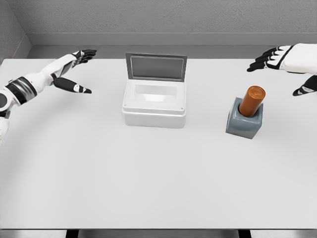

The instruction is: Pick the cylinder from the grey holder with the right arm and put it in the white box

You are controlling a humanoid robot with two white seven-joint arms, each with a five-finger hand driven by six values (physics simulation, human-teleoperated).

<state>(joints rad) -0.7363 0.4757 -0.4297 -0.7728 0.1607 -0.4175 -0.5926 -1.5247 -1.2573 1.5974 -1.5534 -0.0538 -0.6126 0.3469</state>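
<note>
My right hand [277, 58] hovered at the far right of the white counter [148, 183], its fingers [262, 63] spread apart and holding nothing. The orange-brown cylinder [252, 100] stood in the grey square holder [242, 124], leaning a little to the right, nearer to me than my hand and a little to its left. Between hand and cylinder there was clear space, so the grasp was not yet begun.

The open white plastic box [154, 105] with its grey lid [156, 66] raised at the far side sat left of the holder, well apart from it. My left hand [74, 67] rested at the far left with its fingers open too.

I judged several risks. If my fingers came down too much from the side, they could push the tilted cylinder and tip the holder with it, because the holder looked light and loose on the counter. If I closed only on the top end, the smooth cylinder could slip out during lifting. Pulling sideways instead of along its axis could jam it in the holder. When carrying it left, it could also strike the box wall or the standing lid.
</note>
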